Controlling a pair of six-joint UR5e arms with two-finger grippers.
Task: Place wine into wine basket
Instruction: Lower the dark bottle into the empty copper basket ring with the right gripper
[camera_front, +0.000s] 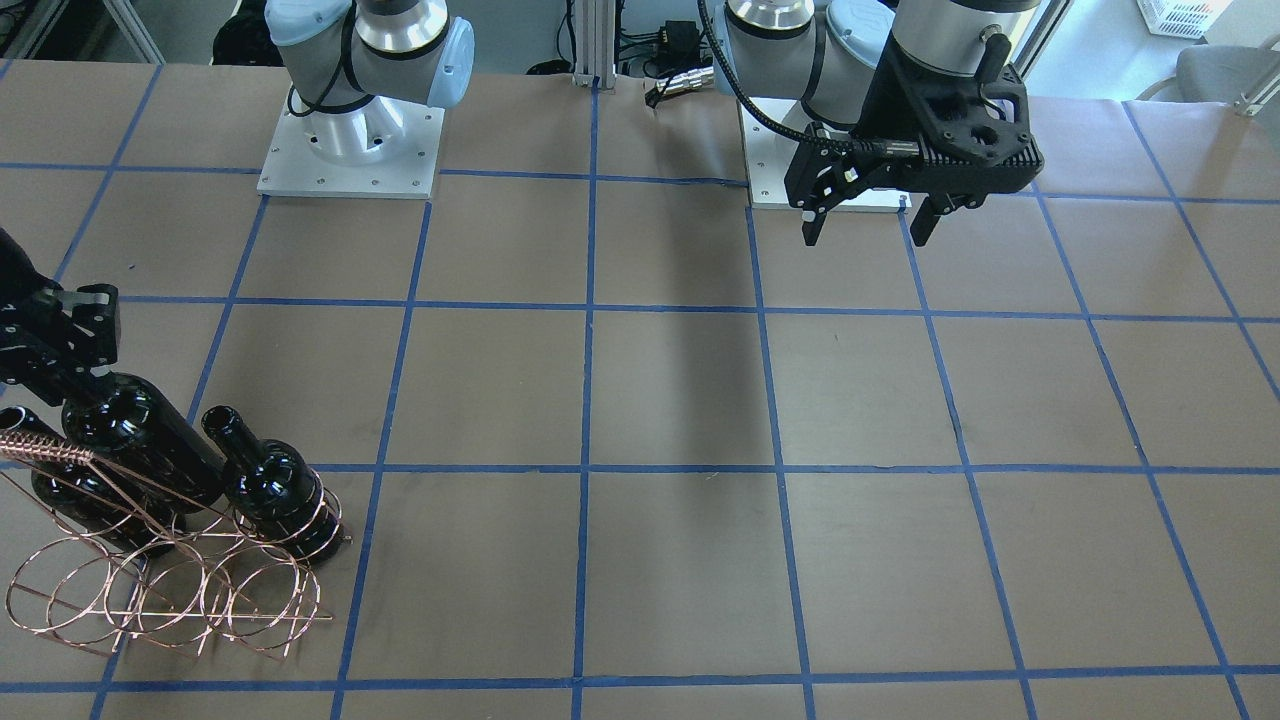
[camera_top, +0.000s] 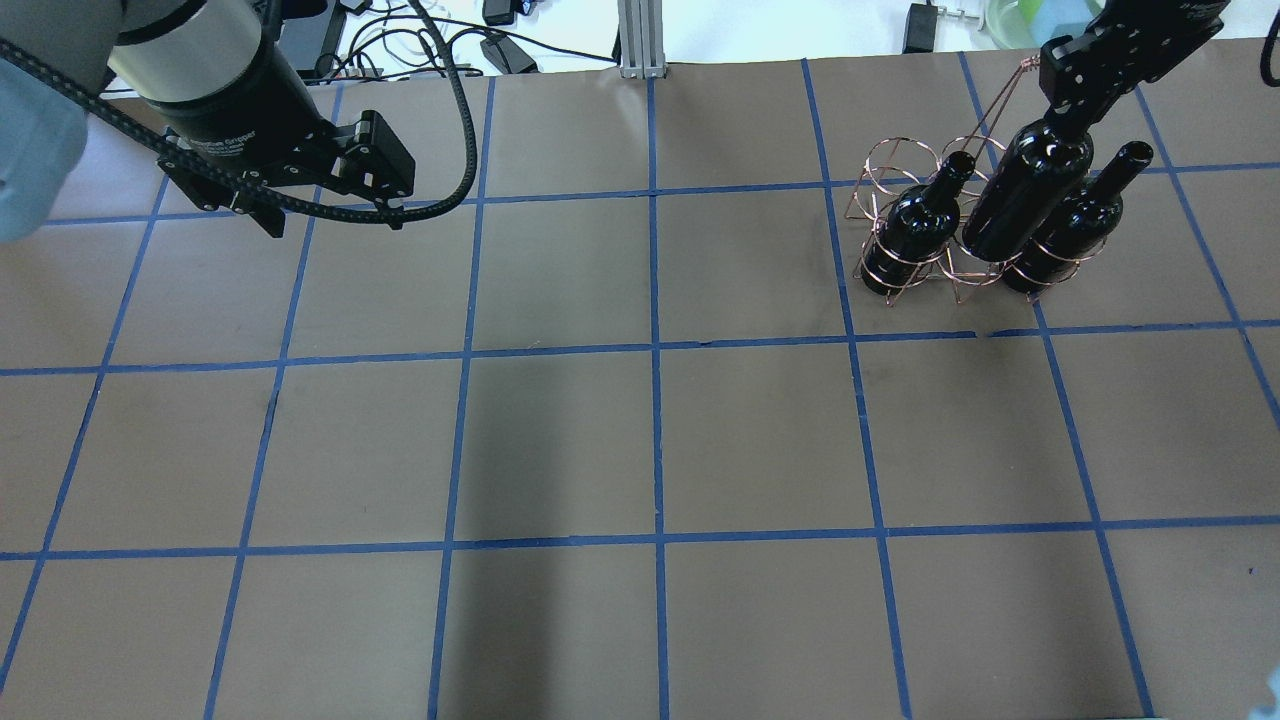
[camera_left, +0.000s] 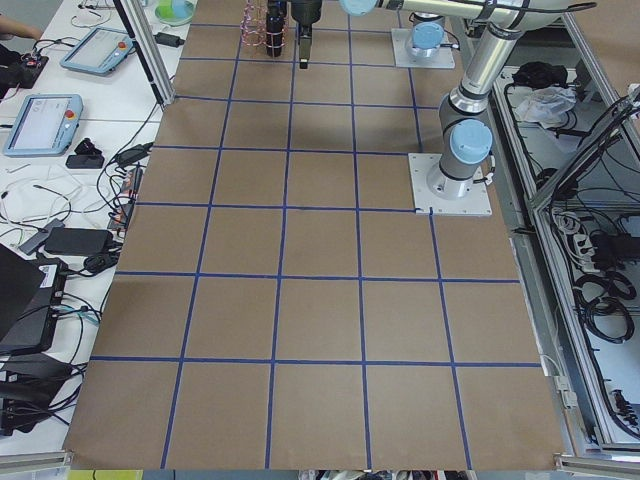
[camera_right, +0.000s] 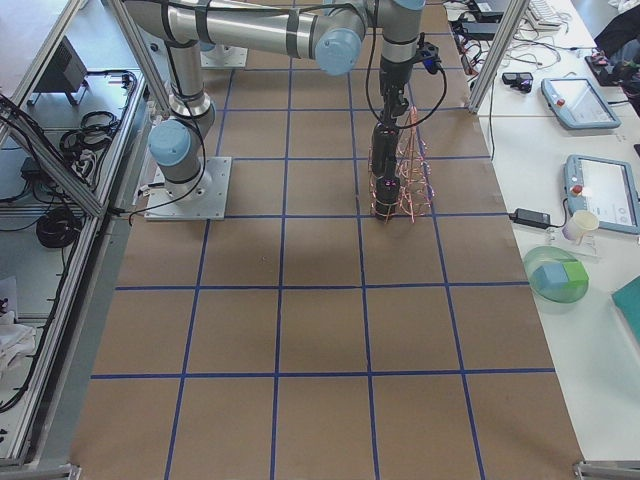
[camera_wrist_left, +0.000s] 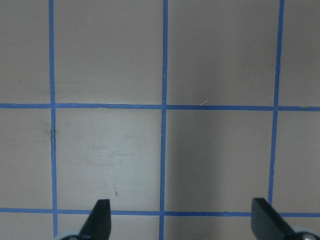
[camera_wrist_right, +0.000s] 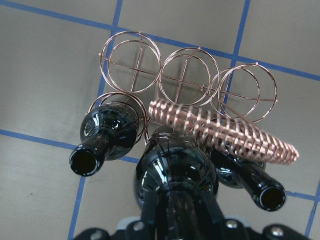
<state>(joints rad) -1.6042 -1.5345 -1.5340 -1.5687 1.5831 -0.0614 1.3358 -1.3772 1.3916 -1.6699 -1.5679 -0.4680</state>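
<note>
My right gripper (camera_top: 1068, 112) is shut on the neck of a glossy black wine bottle (camera_top: 1025, 190) and holds it upright over the middle of the copper wire wine basket (camera_top: 893, 165). This bottle sits higher than the other two; its base is hidden. Two more black bottles (camera_top: 920, 225) (camera_top: 1075, 225) stand in the basket's hoops on either side. In the right wrist view the held bottle (camera_wrist_right: 175, 175) is beside the coiled handle (camera_wrist_right: 225, 135). My left gripper (camera_top: 335, 220) is open and empty, far off, above bare table.
Brown table (camera_top: 650, 440) with a blue tape grid. The basket's far row of hoops (camera_wrist_right: 185, 75) holds nothing. Arm bases (camera_front: 350, 140) stand at the robot's edge. Cables and a tablet (camera_left: 100, 45) lie off the table's side.
</note>
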